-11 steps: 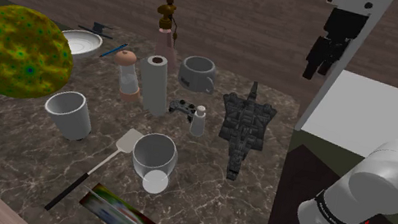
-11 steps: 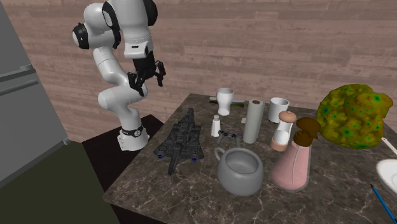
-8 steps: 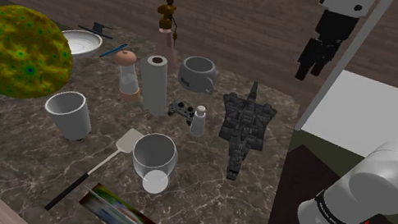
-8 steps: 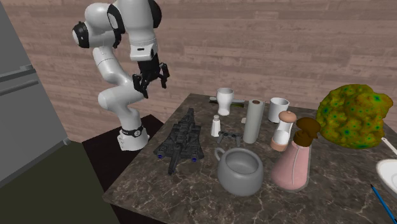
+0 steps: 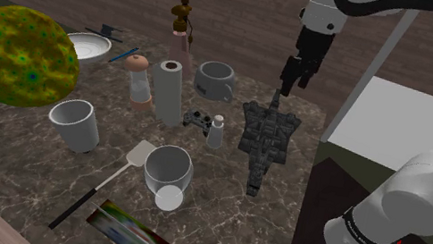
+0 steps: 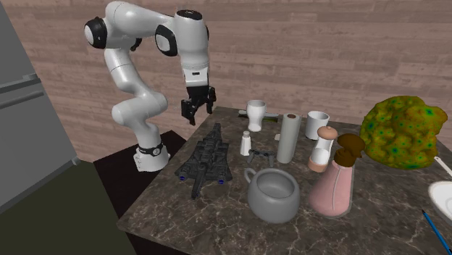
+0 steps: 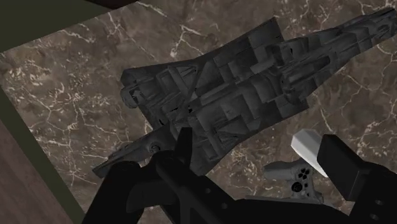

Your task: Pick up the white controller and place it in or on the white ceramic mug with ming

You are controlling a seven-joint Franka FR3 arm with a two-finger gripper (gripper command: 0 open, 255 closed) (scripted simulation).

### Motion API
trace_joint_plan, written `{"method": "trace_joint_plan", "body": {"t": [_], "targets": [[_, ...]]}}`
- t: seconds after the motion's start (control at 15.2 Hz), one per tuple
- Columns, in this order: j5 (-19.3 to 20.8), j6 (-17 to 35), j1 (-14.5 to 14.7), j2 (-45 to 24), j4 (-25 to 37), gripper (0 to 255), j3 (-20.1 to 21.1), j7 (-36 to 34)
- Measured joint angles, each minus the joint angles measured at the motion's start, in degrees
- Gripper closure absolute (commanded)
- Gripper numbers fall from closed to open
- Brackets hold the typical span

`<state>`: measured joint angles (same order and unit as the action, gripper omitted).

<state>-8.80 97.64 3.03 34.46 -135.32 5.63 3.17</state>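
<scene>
The small grey-white game controller (image 5: pixel 198 120) lies on the marble table between the paper towel roll (image 5: pixel 170 92) and a little white bottle (image 5: pixel 217 132). It also lies near my fingers in the wrist view as the controller (image 7: pixel 294 178). A grey handled mug (image 5: pixel 215 79) stands behind it, and a white cup (image 5: pixel 76 123) sits further to the shoulder view's left. My gripper (image 5: pixel 286 81) hangs open and empty above the far end of a dark spaceship model (image 5: pixel 264 138), to the right of the controller. From the second exterior view the gripper (image 6: pixel 195 110) is over the table's far left corner.
A white goblet (image 5: pixel 168 170), a spatula (image 5: pixel 105 181) and a flat box (image 5: pixel 136 237) lie near the front. A pepper mill (image 5: pixel 136 81), a pink bottle (image 5: pixel 182 34), a plate (image 5: pixel 89 47) and a big yellow-green lump (image 5: pixel 13 55) crowd the left. The table edge (image 5: pixel 319 134) is close.
The arm has swung from beyond the table's edge toward the shoulder view's left and come down. The gripper now hangs over the spaceship model's far end. Nothing on the table moved except the controller, which shifted a little.
</scene>
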Motion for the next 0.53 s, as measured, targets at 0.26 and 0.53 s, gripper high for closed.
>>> {"method": "trace_joint_plan", "body": {"t": [0.26,0.53], "targets": [[0.0,5.3,1.2,-6.7,2.0,0,3.1,-1.3],[0.9,11.0,2.2,-14.4,4.5,0,6.3,-3.1]]}}
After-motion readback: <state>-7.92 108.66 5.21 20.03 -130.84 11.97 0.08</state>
